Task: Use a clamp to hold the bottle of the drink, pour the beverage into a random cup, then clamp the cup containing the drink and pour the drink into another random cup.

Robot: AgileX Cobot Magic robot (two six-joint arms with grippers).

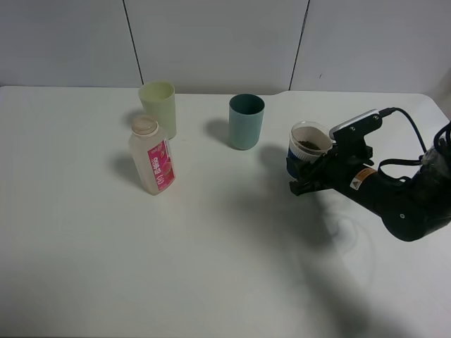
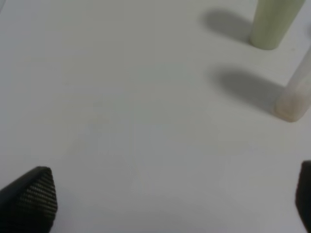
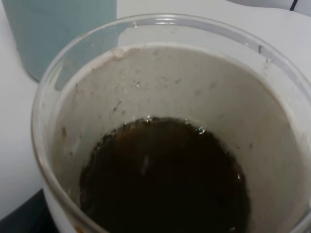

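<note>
The blue-banded whitish cup (image 1: 309, 143) stands upright at the right of the table, and my right gripper (image 1: 303, 173) is shut around its lower body. Brown beverage (image 3: 165, 179) fills the bottom of this cup (image 3: 146, 68). The teal cup (image 1: 246, 121) stands just to its left, also visible close behind the held cup's rim as the teal cup (image 3: 58, 29). The bottle (image 1: 151, 158) with its pink-red label stands upright at centre left, uncapped. My left gripper (image 2: 167, 204) hangs open over bare table, with the bottle's base (image 2: 293, 99) ahead of it.
A pale yellow-green cup (image 1: 158, 107) stands behind the bottle, and shows as the pale cup (image 2: 272, 23) in the left wrist view. The white table (image 1: 211, 267) ends at a grey panelled wall at the back. The right arm's cable loops at the far right.
</note>
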